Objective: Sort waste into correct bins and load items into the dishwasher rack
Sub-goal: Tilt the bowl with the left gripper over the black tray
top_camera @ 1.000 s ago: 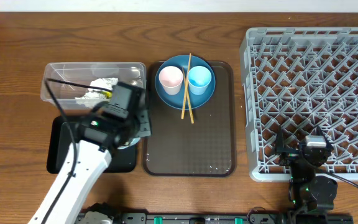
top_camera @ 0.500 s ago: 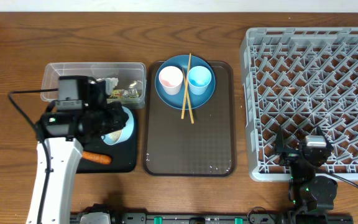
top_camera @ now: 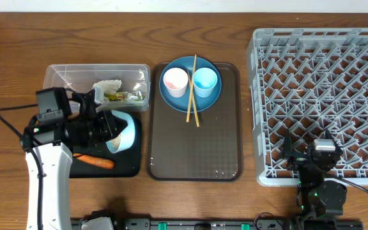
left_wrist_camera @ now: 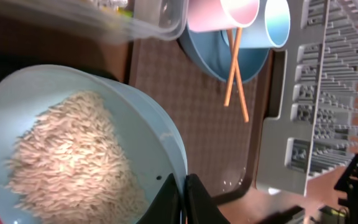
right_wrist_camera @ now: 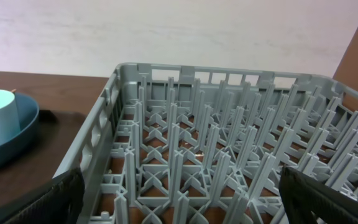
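Napkin [top_camera: 107,85] and wrapper [top_camera: 128,96] binned in clear tub [top_camera: 62,78], carrot [top_camera: 95,161] in black tray [top_camera: 130,161]; left gripper [left_wrist_camera: 185,193] pinches the tilted bowl [top_camera: 122,131], its rice [left_wrist_camera: 73,149] undumped, above that tray, while plate [top_camera: 171,102], cups and chopsticks [top_camera: 191,96] await the unloaded rack [top_camera: 324,83], right gripper [right_wrist_camera: 179,202] spread wide.

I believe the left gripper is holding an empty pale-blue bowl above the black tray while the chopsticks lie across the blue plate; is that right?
Not quite: the bowl is not empty; the left wrist view shows white rice grains inside it. Otherwise yes: the left gripper grips its rim above the black tray, and the chopsticks lie across the blue plate.
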`<state>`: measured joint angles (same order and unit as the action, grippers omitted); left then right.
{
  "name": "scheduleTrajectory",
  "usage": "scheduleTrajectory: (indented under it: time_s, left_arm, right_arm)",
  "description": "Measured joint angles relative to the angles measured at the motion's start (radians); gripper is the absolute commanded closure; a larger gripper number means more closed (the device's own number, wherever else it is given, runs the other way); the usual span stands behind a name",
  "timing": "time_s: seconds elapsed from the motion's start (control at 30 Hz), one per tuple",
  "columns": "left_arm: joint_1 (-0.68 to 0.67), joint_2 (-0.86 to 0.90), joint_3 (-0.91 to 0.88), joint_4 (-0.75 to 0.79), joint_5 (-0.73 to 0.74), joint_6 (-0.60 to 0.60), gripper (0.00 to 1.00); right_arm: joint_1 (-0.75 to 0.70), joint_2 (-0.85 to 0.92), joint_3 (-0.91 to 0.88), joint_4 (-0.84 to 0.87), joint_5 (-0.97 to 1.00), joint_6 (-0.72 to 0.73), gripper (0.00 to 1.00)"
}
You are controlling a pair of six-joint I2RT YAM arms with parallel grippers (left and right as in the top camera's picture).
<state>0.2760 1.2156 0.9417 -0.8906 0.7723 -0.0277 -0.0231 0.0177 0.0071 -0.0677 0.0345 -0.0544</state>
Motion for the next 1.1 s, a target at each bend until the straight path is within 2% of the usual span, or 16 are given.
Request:
scheduleTrajectory:
  time_s: [0.5, 0.77, 1.1]
  left_arm:
    - [0.190, 0.000, -0.055, -0.003, 0.219, 0.117, 0.94]
    - [0.201, 0.000, -0.055, -0.023, 0.322, 0.140, 0.94]
    - [0.201, 0.000, -0.055, -0.026, 0.373, 0.141, 0.94]
  right_arm:
    - [0.000, 0.000, 0.000, 0.000, 0.000, 0.000, 0.01]
    - [0.000, 0.000, 0.000, 0.000, 0.000, 0.000, 0.01]
    - [0.000, 0.000, 0.000, 0.000, 0.000, 0.000, 0.01]
